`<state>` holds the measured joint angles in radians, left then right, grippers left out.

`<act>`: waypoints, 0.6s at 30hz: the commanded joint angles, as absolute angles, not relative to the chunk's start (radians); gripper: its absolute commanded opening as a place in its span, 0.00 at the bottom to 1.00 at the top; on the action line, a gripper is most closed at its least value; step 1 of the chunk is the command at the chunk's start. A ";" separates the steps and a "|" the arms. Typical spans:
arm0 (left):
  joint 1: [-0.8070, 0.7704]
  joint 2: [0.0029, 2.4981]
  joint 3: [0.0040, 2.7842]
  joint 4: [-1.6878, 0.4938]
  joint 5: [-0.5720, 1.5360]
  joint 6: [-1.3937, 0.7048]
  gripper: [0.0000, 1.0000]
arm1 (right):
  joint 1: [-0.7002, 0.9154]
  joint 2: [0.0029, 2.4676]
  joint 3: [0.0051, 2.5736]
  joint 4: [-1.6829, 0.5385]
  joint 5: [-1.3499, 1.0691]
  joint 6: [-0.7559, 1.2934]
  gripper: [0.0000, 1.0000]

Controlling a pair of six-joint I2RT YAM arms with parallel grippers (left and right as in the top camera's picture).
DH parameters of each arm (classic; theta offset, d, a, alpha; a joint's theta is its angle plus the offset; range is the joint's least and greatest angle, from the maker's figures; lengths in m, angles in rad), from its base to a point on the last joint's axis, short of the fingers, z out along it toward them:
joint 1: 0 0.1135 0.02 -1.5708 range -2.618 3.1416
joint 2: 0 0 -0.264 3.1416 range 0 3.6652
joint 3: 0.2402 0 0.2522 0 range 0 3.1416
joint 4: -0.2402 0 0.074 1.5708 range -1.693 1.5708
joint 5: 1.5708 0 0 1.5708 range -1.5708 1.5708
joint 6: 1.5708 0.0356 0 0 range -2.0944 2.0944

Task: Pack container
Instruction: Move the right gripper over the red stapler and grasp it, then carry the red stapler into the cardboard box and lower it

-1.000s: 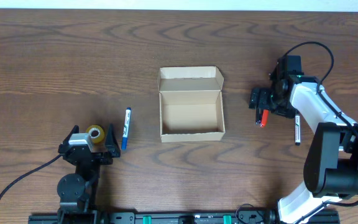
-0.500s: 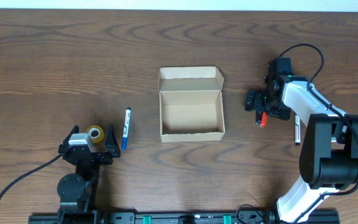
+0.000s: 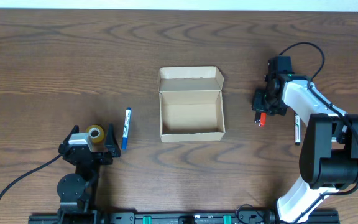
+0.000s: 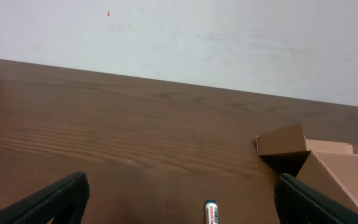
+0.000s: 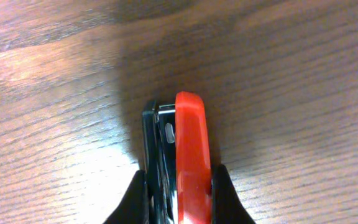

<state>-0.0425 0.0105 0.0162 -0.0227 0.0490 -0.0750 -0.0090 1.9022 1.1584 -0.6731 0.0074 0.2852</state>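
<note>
Right pincer (image 5: 179, 193): clamping red object (image 5: 191, 137) on bench (image 5: 55, 93)
Left pincer (image 4: 180, 198): gaping wide, holding nothing
Container (image 3: 190, 117): sitting open mid-bench

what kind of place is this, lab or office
Likely a robotics lab bench: left arm and right arm mounted at a wooden table, plain white wall, open cardboard box set out.

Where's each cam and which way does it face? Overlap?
Overhead: above the table, straight down on the open container; both arms show.
Left wrist: low, facing the far wall; left gripper open at the lower corners.
Right wrist: close above the table, looking down; right gripper shut on a red-and-black item.
Shared: overhead and left wrist both show container and blue marker.
</note>
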 commanded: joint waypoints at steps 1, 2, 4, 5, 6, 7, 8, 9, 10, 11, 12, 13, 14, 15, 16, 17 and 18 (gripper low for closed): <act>-0.046 0.007 0.005 -0.074 0.056 -0.079 0.95 | 0.003 1.945 1.137 -0.672 -0.027 0.287 0.01; -0.046 0.007 0.005 -0.074 0.056 -0.079 0.95 | 0.003 1.943 1.140 -0.673 -0.033 0.272 0.01; -0.046 0.007 0.005 -0.074 0.056 -0.079 0.95 | 0.003 1.934 1.152 -0.682 -0.049 0.248 0.01; -0.046 0.007 0.005 -0.074 0.056 -0.079 0.95 | 0.003 1.925 1.162 -0.689 -0.054 0.242 0.01; -0.046 0.007 0.005 -0.074 0.056 -0.079 0.95 | 0.003 1.911 1.177 -0.696 -0.054 0.241 0.02; -0.046 0.007 0.005 -0.074 0.056 -0.079 0.96 | 0.003 1.892 1.193 -0.703 -0.055 0.241 0.01; -0.046 0.007 0.005 -0.074 0.056 -0.079 0.95 | 0.003 1.872 1.211 -0.712 -0.058 0.238 0.01; -0.046 0.007 0.005 -0.074 0.056 -0.079 0.95 | 0.004 1.847 1.233 -0.725 -0.061 0.238 0.01; -0.046 0.007 0.005 -0.074 0.056 -0.079 0.95 | 0.006 1.819 1.258 -0.739 -0.074 0.237 0.01; -0.046 0.007 0.005 -0.074 0.056 -0.079 0.95 | 0.010 1.792 1.277 -0.747 -0.091 0.225 0.01; -0.046 0.007 0.005 -0.074 0.056 -0.079 0.95 | 0.017 1.765 1.293 -0.752 -0.112 0.202 0.01; -0.046 0.007 0.005 -0.074 0.056 -0.079 0.95 | 0.028 1.730 1.310 -0.757 -0.135 0.172 0.01; -0.046 0.007 0.005 -0.074 0.056 -0.079 0.95 | 0.041 1.700 1.319 -0.757 -0.144 0.152 0.01; -0.046 0.007 0.005 -0.074 0.056 -0.079 0.95 | 0.060 1.662 1.328 -0.761 -0.143 0.133 0.02; -0.046 0.007 0.005 -0.074 0.056 -0.079 0.95 | 0.077 1.631 1.332 -0.763 -0.146 0.111 0.01; -0.046 0.007 0.005 -0.074 0.056 -0.079 0.95 | 0.099 1.592 1.335 -0.764 -0.152 0.081 0.01; -0.046 0.007 0.005 -0.074 0.056 -0.079 0.96 | 0.122 1.554 1.335 -0.765 -0.169 0.042 0.01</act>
<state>-0.0425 0.0105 0.0166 -0.0227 0.0490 -0.0750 0.0593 1.6733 1.3025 -0.7589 -0.1043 0.1596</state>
